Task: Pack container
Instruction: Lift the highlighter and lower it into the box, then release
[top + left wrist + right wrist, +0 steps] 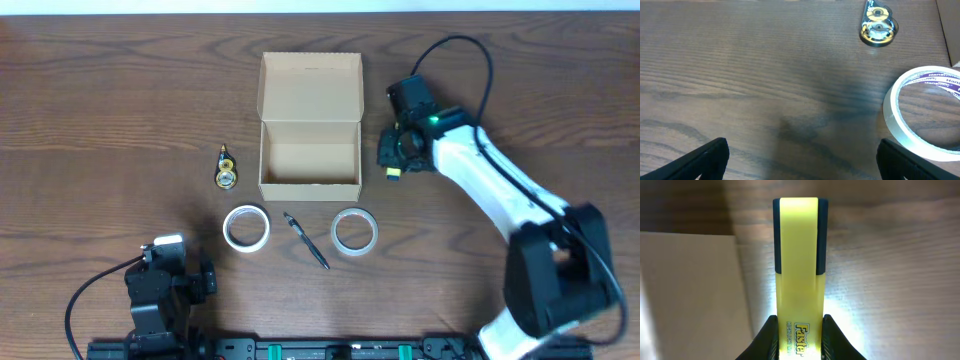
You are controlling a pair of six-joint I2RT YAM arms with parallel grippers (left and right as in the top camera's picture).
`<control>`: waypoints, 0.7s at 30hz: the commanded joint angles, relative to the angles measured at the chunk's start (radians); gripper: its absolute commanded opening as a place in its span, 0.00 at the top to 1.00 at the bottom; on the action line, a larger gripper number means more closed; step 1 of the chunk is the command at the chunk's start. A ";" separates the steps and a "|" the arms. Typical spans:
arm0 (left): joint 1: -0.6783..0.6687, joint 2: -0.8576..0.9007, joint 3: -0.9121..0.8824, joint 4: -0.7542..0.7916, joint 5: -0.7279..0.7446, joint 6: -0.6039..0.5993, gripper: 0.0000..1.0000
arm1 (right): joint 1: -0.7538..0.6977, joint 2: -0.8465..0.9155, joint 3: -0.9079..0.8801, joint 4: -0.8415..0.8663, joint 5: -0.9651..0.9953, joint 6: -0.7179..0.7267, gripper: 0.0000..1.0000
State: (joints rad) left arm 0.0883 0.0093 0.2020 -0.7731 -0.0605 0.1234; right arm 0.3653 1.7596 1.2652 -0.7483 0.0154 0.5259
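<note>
Overhead view: small rectangular tan cardboard box [310, 160] near the middle of the brown wooden desk [120, 80], flap lid folded back, inside bare. Just beside its right wall, right gripper [395, 160] closed on a yellow plastic highlighter [798, 255] with dark blue sides at the far end. In the right wrist view, both fingers pressed on its sides near the printed end. Highlighter lifted off the desk. At the near left corner, left gripper [802, 159] wide open, holding nothing, well apart from the box.

Step in hand, by judgement: bringing the highlighter into the box. To do it well:
- Lift straight up first, high enough to pass the free end over the box wall.
- Move left until above the bare floor of the box.
- Turn the wrist to lay the highlighter along the longer side.
- Lower close to the floor before opening, to avoid a bounce.
- Keep the grip firm against slipping of the smooth plastic.
- Avoid touching the wall: light cardboard, probably easy to shove.
</note>
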 commanded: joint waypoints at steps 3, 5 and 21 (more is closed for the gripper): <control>-0.004 -0.006 -0.024 -0.027 -0.021 -0.019 0.04 | 0.022 -0.140 0.011 -0.034 0.005 -0.061 0.97; -0.004 -0.006 -0.024 -0.027 -0.021 -0.019 0.05 | 0.042 -0.192 0.011 -0.016 0.003 -0.083 0.94; -0.004 -0.006 -0.024 -0.027 -0.021 -0.019 0.05 | 0.225 -0.011 0.233 0.112 -0.066 0.003 0.93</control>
State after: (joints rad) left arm 0.0883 0.0093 0.2020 -0.7727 -0.0605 0.1234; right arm 0.5713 1.6928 1.4460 -0.6186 -0.0532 0.4938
